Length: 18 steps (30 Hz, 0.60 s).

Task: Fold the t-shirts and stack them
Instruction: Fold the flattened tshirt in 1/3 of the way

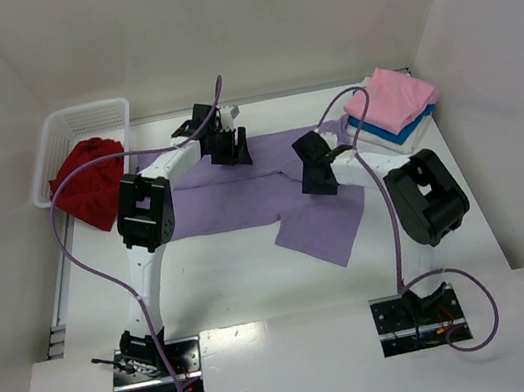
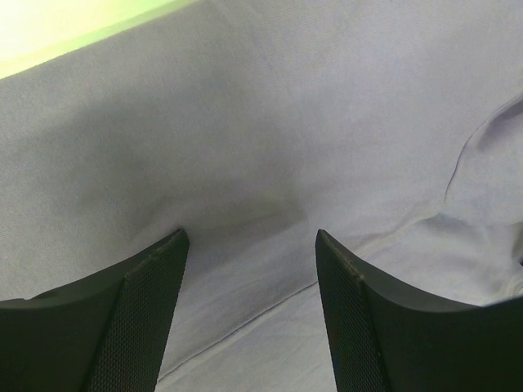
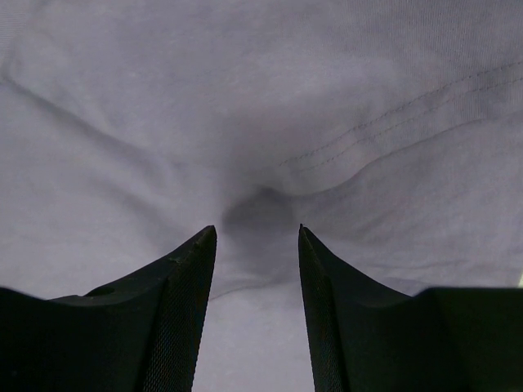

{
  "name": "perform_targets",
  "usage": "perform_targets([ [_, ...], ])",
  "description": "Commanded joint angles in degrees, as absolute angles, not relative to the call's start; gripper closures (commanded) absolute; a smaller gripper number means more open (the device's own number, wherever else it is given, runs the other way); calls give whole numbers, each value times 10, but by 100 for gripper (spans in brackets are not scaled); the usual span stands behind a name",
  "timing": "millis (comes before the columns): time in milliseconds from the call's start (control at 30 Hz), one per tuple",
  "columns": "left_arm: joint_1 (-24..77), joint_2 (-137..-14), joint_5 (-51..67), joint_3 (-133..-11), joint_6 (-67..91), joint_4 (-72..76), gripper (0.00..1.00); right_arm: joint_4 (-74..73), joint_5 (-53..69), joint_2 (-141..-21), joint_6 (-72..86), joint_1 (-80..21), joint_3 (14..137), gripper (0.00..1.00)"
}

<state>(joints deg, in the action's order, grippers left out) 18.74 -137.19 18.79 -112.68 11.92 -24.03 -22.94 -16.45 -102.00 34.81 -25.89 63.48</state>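
Table (image 1: 256, 278): lavender t-shirt (image 1: 233, 201) lies flat mid-table, long axis left-right, with one flap angling toward the near right. White basket (image 1: 85, 115) sits far left, the deep red t-shirt (image 1: 87, 181) bunched in it and spilling over the near rim. Far right, the folded pink t-shirt (image 1: 392, 97) lies on top of the blue t-shirt (image 1: 388, 133). Left gripper (image 1: 223, 147) is on the lavender's far edge, jaws apart, gripping nothing. Right gripper (image 1: 317, 171) is right of centre, jaws apart, small cloth pucker at its tips.

lavender shirt (image 1: 242, 194): left and right parts hidden under left arm (image 1: 175, 161) and right arm (image 1: 363, 166) in top view, cut off at every edge in both wrist views; blue shirt (image 1: 389, 136), upper right, mostly covered by pink shirt (image 1: 392, 97).
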Motion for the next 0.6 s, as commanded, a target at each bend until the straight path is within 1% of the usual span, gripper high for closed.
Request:
perform_targets([
  [0, 187, -1424, 184, -1114, 104, -279, 27, -207, -199, -1047, 342, -258, 664, 49],
  [133, 187, -1424, 184, -1114, 104, -279, 27, -201, -220, -1069, 337, -258, 685, 48],
  [300, 187, -1424, 184, -1114, 104, -279, 27, -201, -235, -1069, 331, -258, 696, 48],
  [333, 187, -1424, 184, -1114, 104, -279, 27, -201, -242, -1069, 331, -258, 696, 45],
  [567, 187, -1424, 184, -1120, 104, -279, 27, -201, -252, -1092, 326, -258, 708, 45],
])
